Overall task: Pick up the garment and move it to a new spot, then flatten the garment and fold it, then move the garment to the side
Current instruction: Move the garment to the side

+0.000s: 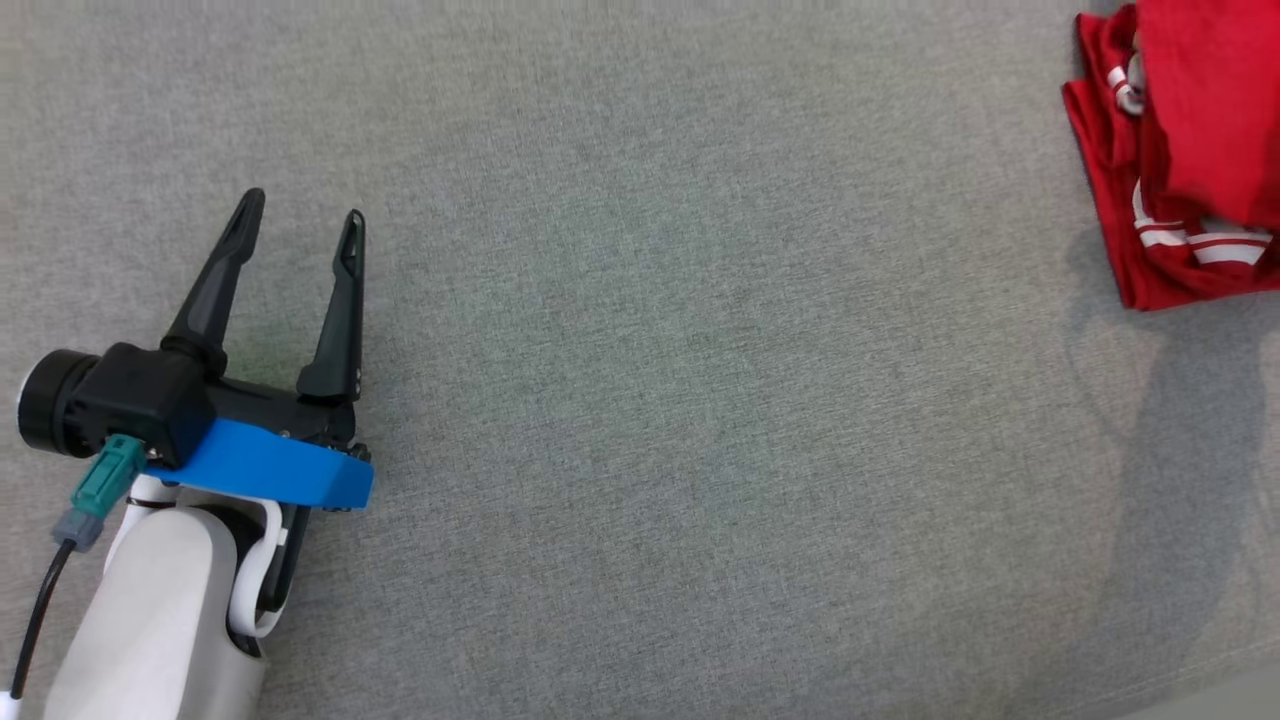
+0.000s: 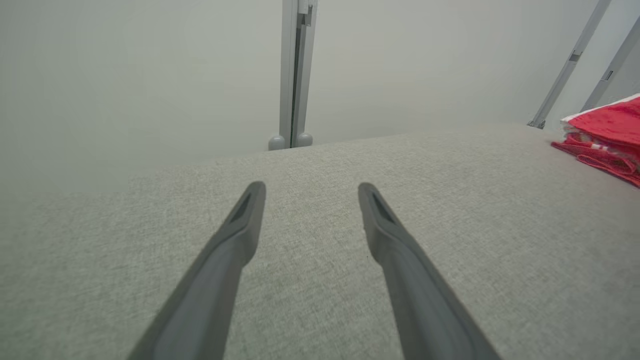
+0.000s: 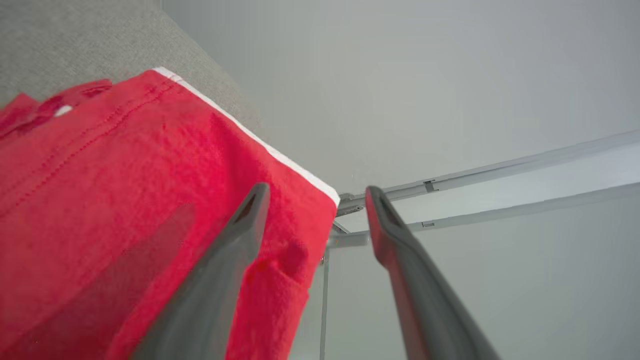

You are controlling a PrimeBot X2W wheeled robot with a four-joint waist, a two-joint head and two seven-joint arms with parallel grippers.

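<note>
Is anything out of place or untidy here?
The folded red garment lies far right on the grey surface; in the right wrist view its white-trimmed corner seems to overhang the edge. Nothing else looks odd.

The left claw point(image 1: 300, 215) lies well apart from the garment point(image 1: 1200, 100), its two dark fingers point(image 1: 213, 290) spread wide (pale forearm point(image 1: 160, 610) below, blue bracket point(image 1: 270, 470) at the wrist). The right claw point(image 3: 317, 191) hangs close over the garment, fingers likewise parted.

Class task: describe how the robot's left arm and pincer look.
The left pincer has two long, tapering black fingers on a black body, a bright blue bracket beneath, a teal plug with black cable, and a pale grey forearm.
</note>
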